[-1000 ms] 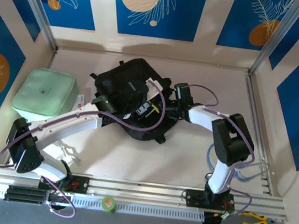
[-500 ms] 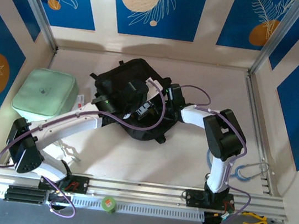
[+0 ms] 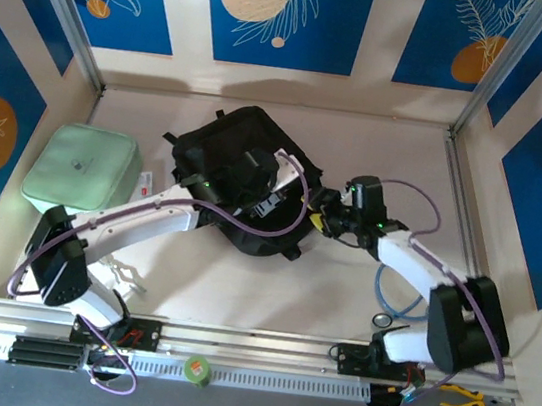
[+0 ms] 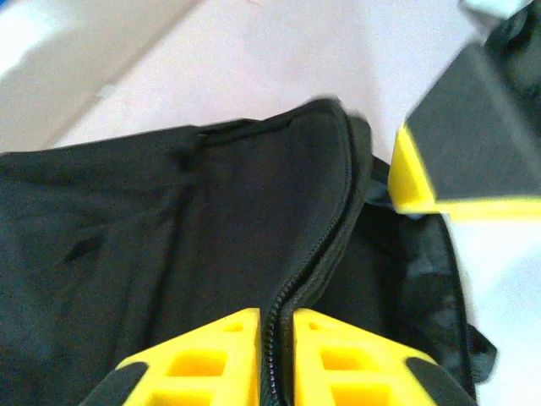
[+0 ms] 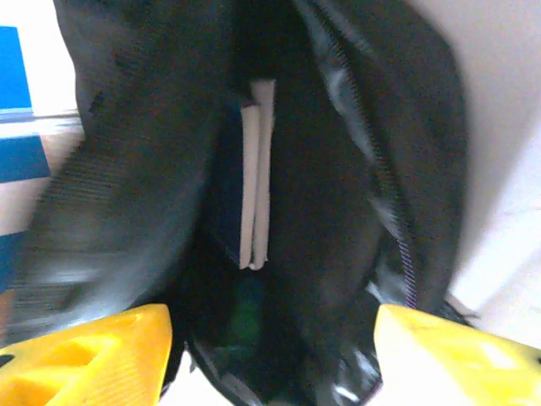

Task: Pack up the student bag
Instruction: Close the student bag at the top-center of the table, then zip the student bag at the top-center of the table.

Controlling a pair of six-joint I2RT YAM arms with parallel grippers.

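- The student bag [image 3: 217,142] lies on the tabletop [image 3: 240,280] at upper centre of the top view. Its mouth is open with a pale flat item [image 5: 256,178] inside, so it looks partly packed, with zipping shut yet to do.
- Left gripper [image 4: 275,327], reaching in from lower left, is pinched on the bag's zipper edge.
- Right gripper [image 5: 270,326] sits at the bag's right-hand opening, its jaws spread wide and empty.
- A mint bag [image 3: 79,171] sits apart at left.

Blue floral wall panels [image 3: 278,12] enclose a pale beige tabletop [image 3: 240,280], evenly lit.
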